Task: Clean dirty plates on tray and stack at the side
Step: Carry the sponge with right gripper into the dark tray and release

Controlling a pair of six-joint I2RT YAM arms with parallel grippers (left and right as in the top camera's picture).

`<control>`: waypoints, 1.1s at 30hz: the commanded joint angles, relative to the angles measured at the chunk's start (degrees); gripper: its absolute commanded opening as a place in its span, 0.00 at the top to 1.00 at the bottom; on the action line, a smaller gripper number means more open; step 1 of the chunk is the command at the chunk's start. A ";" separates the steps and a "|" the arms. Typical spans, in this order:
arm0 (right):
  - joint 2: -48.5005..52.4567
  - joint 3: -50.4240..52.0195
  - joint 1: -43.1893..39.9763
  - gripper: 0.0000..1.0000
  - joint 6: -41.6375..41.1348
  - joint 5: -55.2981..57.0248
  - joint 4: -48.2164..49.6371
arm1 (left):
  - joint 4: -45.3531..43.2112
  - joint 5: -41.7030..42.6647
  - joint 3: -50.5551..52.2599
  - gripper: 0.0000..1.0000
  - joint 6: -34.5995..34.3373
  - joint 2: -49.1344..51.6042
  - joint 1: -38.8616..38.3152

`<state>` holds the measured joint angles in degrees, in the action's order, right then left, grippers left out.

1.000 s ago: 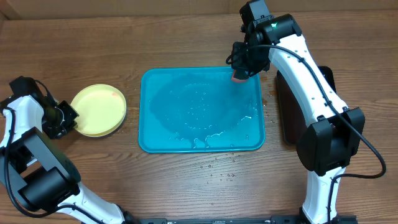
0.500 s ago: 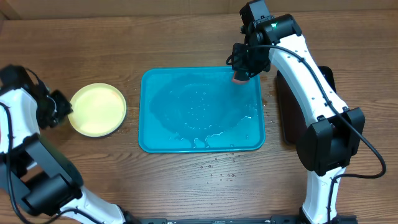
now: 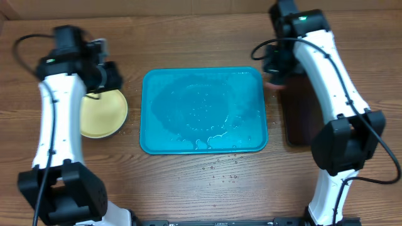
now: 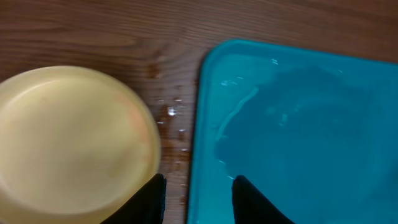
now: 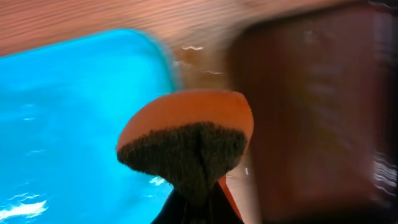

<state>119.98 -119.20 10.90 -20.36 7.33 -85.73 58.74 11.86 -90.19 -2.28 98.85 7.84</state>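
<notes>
The teal tray (image 3: 151,125) lies wet and bare at mid-table; it also shows in the left wrist view (image 4: 298,124) and the right wrist view (image 5: 62,112). A yellow-green plate (image 3: 100,116) lies on the table left of the tray, also seen in the left wrist view (image 4: 68,143); any plates beneath it are hidden. My left gripper (image 3: 108,76) is open and empty above the gap between plate and tray; its fingertips (image 4: 196,199) straddle the tray's left rim. My right gripper (image 3: 275,70) is shut on an orange sponge with a dark scouring side (image 5: 186,149), between the tray's right edge and the dark tray.
A narrow dark tray (image 3: 300,107) lies right of the teal tray, seen blurred in the right wrist view (image 5: 317,106). Water drops (image 3: 220,168) lie on the wood in front of the teal tray and beside the plate (image 4: 171,121).
My left arm swung from the plate's far left up and over to its right side. My right gripper carried the sponge off the tray's back right corner toward the dark tray.
</notes>
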 commanded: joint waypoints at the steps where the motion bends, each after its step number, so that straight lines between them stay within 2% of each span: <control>1: -3.28 1.16 -3.13 0.96 -1.36 11.21 -1.25 | -1.20 0.22 -0.52 0.63 2.12 1.29 -5.11; 8: -3.28 12.52 -9.31 0.96 -0.31 11.19 4.26 | -5.99 -0.50 -0.52 0.60 2.32 2.12 -13.27; 13: -3.28 21.33 -11.76 0.96 5.27 6.91 12.83 | -6.95 -1.99 -0.52 0.57 2.34 2.12 -14.97; 16: -3.28 24.50 -12.31 0.92 10.01 2.21 17.49 | -6.99 -1.95 -0.52 0.54 2.32 2.12 -14.99; 19: -3.26 25.57 -12.66 0.84 13.42 -1.55 18.84 | -7.23 -1.95 -0.52 0.47 2.32 2.12 -14.99; 23: -3.28 25.55 -13.20 0.75 14.67 -2.19 18.69 | -7.41 -1.97 -0.52 0.32 2.32 2.12 -14.99; 25: -3.32 25.46 -13.46 0.72 14.64 -3.80 18.23 | -7.34 -1.95 -0.52 0.00 2.29 2.12 -14.99; 32: -9.92 20.81 -12.68 0.54 14.60 -9.11 14.75 | -7.34 -1.97 -0.52 0.00 2.32 2.12 -14.99; 33: -11.58 19.82 -12.28 0.48 14.56 -9.18 14.10 | -7.34 -1.95 -0.52 0.00 2.32 2.12 -14.99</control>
<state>116.25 -94.76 -2.15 -6.42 0.82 -71.24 51.44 10.28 -90.19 -0.43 100.64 -7.11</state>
